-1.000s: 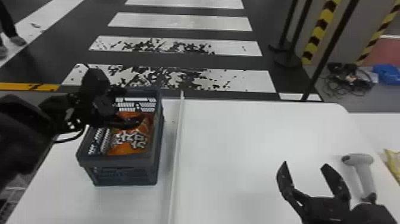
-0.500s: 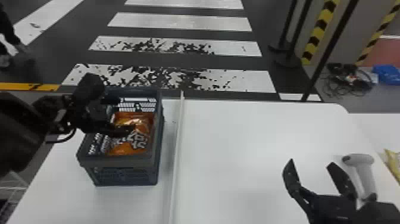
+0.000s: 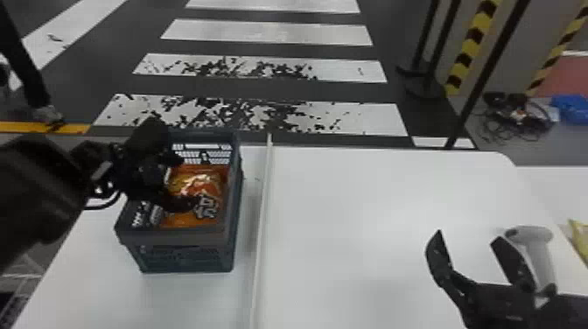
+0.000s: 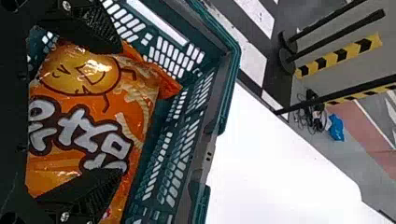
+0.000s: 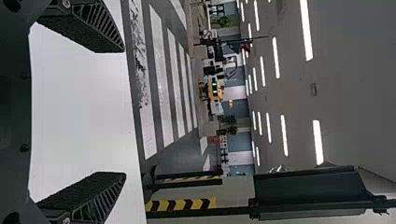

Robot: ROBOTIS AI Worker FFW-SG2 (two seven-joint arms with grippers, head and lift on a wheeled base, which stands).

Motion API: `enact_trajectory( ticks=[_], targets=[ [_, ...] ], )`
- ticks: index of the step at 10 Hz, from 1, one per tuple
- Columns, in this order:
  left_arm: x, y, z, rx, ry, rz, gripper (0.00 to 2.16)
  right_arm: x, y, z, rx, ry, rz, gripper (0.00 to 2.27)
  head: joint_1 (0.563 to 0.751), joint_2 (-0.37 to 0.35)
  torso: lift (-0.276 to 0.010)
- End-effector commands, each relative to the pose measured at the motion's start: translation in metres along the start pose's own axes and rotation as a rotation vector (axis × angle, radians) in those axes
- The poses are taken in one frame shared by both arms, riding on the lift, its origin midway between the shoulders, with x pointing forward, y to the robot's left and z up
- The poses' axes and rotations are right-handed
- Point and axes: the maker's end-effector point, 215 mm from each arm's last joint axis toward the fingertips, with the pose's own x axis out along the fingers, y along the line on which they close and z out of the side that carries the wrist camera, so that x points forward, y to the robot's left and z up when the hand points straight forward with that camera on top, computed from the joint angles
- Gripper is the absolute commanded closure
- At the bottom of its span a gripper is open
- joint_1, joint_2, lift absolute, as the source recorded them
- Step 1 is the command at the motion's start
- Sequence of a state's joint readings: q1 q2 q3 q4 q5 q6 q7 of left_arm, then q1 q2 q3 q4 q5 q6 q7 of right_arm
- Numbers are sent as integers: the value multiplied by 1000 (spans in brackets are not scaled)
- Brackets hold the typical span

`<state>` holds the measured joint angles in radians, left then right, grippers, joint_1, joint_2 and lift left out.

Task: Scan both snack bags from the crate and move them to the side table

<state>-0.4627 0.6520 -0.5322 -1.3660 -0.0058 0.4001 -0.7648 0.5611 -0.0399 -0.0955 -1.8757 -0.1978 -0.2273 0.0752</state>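
Right now the orange snack bag (image 3: 203, 179) is inside the dark plastic crate (image 3: 188, 258), left of centre in the head view, its glossy printed face showing. Over it the left gripper (image 4: 123, 109) has its fingers spread wide, with the bag's face between them; I cannot tell whether they touch it. The right gripper (image 3: 469, 235) is at lower right, fingers apart and empty, beside the handheld barcode scanner (image 3: 540, 267). A yellow packet (image 3: 579, 238) shows at the far right edge, perhaps the other snack bag.

The step seems to be picking up the orange one. It should be light and puffy, with slick film that gives under pressure and brittle contents. I would gather a fold of film near its middle, squeezing gently; a shallow pinch could slip, and a hard one crush the snacks.
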Motion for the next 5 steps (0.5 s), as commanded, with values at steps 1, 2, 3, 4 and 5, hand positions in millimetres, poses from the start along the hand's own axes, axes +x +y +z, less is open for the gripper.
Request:
enact_trajectory(
  ticks=[1,2,3,4,5],
  targets=[
    [10,-4,1,38,29,-15,93,2,0,1,0,-2,-1,46,695,-28,-99],
    [16,-8,0,63,55,-35,90,2,-1,0,0,-1,0,46,695,-35,-99],
    [18,-10,-5,74,75,-46,90,4,-2,0,6,0,2,46,695,-42,-99],
    [21,-12,-12,82,101,-56,90,6,-2,1,8,-2,3,46,695,-44,-99],
    [24,-13,-21,92,128,-58,90,8,-2,-1,6,3,8,46,695,-45,-99]
  ],
)
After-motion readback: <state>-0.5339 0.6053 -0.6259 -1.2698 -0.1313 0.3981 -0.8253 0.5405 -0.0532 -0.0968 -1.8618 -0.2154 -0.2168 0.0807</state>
